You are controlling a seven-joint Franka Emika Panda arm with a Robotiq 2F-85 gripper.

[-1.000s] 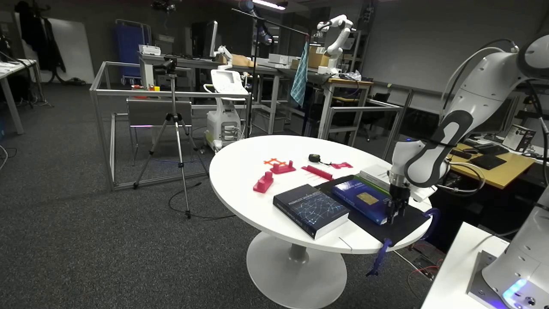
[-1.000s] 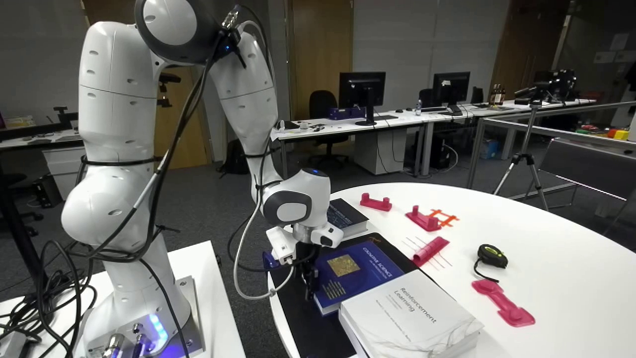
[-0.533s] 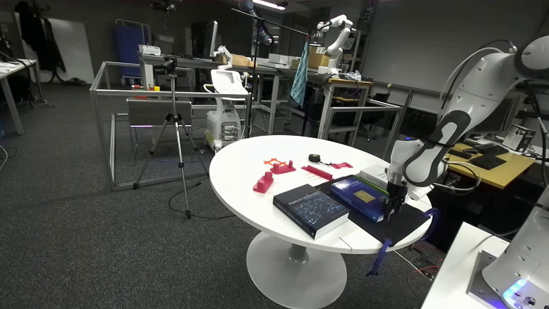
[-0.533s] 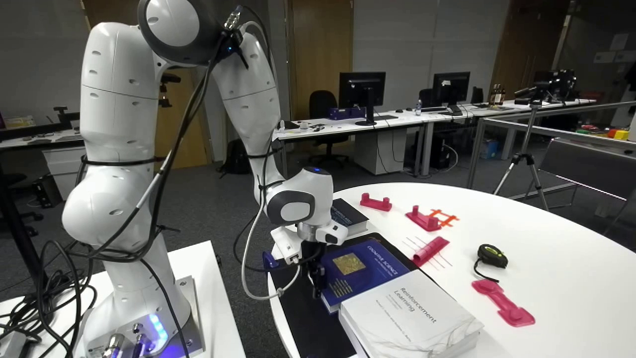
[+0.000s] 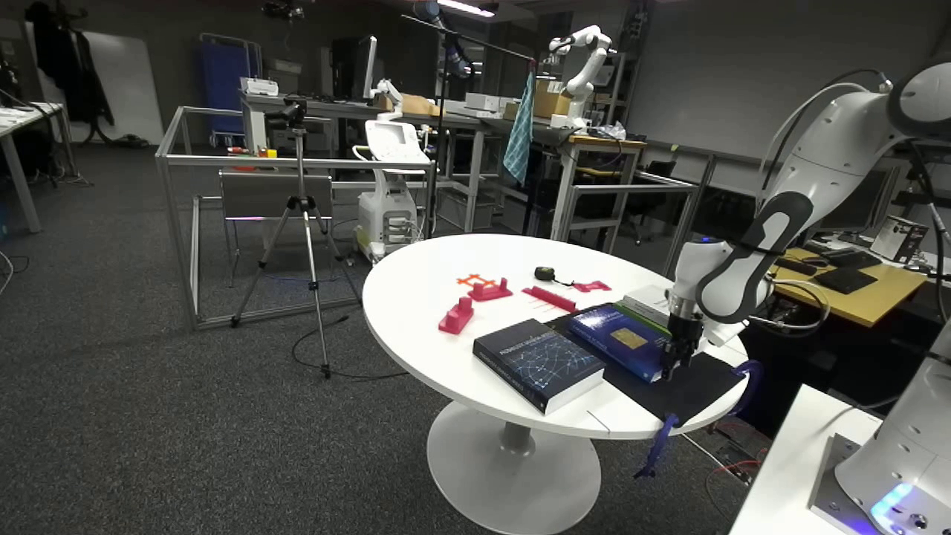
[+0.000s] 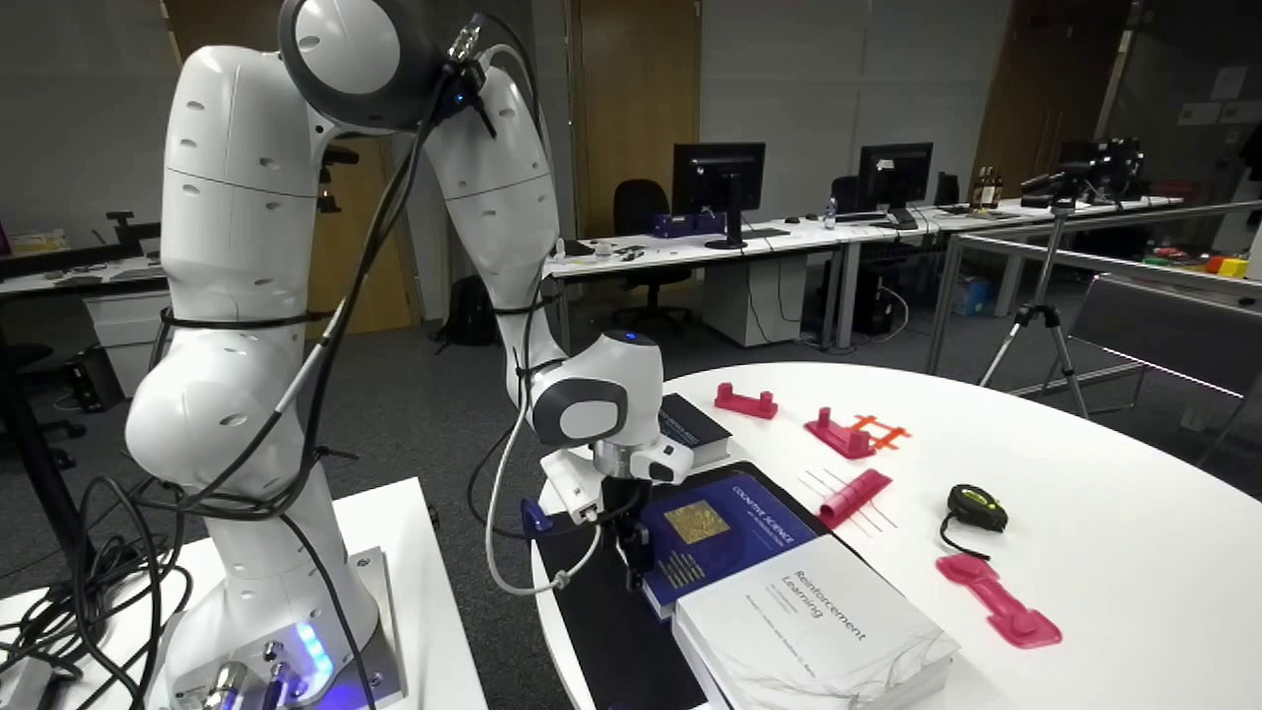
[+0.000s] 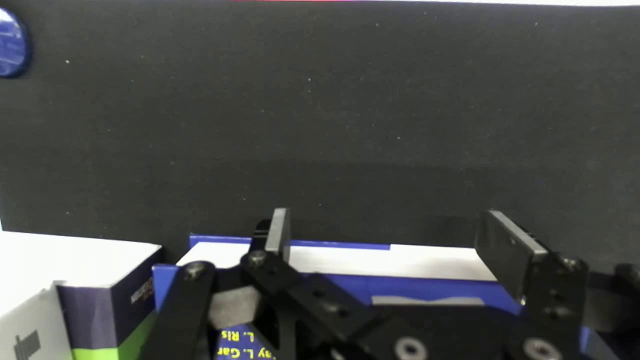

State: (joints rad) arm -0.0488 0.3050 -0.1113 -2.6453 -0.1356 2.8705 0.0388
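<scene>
1. Jaws of a robot arm (image 6: 498, 217) stand spread wide and released across the bottom of the wrist view, page edges (image 7: 345, 260) of a blue book (image 7: 400, 287) showing between them. Whether either side touches the book cannot be told.
2. Pictured flat at lower center in an exterior view, the blue book bears the title "Cognitive Science" on its cover (image 6: 749, 537), its left end partly hidden behind the jaws. Yellow lettering (image 7: 238, 335), seen upside down at the bottom of the wrist view, is broken off by dark linkage (image 7: 310, 295).
3. Just beside it, a white book (image 6: 828, 631) titled "Reinforcement Learning" is cropped by the bottom edge in an exterior view. It is cut off again at lower left of the wrist view, its side print too small to read.
4. Near center in an exterior view, a dark book (image 6: 690, 429) sits half concealed behind the arm.
5. Black mat (image 7: 320, 115) fills most of the wrist view, a blue piece (image 7: 11, 44) sliced by the frame at upper left.
6. White surface (image 6: 1134, 473), running out of frame at right, carries pink pieces (image 6: 855, 498), an orange lattice (image 6: 880, 432) and a tape measure (image 6: 976, 508).
</scene>
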